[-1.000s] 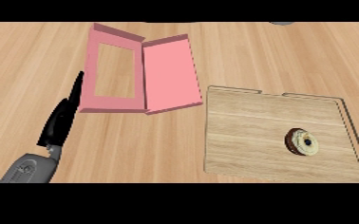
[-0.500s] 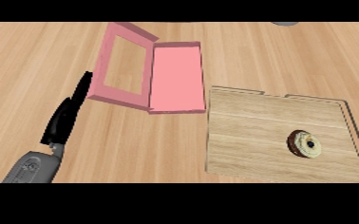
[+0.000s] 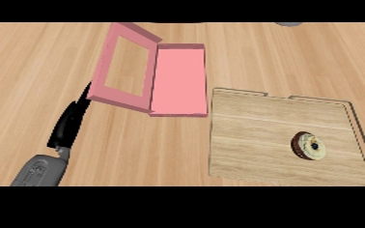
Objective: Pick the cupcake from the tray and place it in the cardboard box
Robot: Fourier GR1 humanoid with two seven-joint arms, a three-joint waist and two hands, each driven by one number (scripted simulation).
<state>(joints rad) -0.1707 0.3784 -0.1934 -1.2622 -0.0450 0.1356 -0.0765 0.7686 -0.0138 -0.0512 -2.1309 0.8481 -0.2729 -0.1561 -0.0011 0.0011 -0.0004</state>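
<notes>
A small cupcake (image 3: 309, 146) with a dark base and pale top lies on the right part of a wooden tray (image 3: 249, 140) at the lower right. A pink box (image 3: 178, 79) lies open left of the tray's far corner, and its windowed lid (image 3: 128, 67) stands tilted up on the left side. My left hand (image 3: 69, 123) is at the lower left with straight fingers pointing up toward the lid's near corner; whether they touch it is unclear. It holds nothing. The right hand does not show.
A grey object (image 3: 288, 23) peeks in at the far right edge of the wooden counter (image 3: 285, 58). The tray has a raised rim with a notch on its far side.
The whole open pink box has turned clockwise and shifted slightly right. The left hand edged slightly right with it. Cupcake and tray have not moved.
</notes>
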